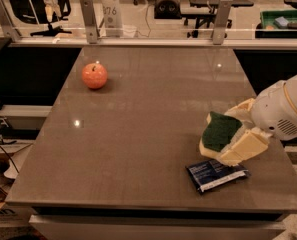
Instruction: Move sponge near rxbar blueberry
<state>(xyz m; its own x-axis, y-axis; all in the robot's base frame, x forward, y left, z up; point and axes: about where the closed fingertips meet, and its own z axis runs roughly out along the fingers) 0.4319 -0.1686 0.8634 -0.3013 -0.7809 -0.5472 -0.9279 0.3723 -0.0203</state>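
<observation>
The sponge (219,133), dark green on top with a pale yellow base, is tilted in my gripper (233,134) at the table's right side. The cream-coloured fingers (244,146) are opening around it, one above and one below. The rxbar blueberry (216,173), a flat dark navy wrapper with white print, lies on the table directly below and in front of the sponge, near the front right edge. The sponge hangs just above the bar's far edge. My white arm (285,111) comes in from the right.
An orange-red apple (94,76) sits at the far left of the brown table (138,134). A railing with metal posts (89,20) runs along the far edge. A green bin (283,19) stands beyond at the back right.
</observation>
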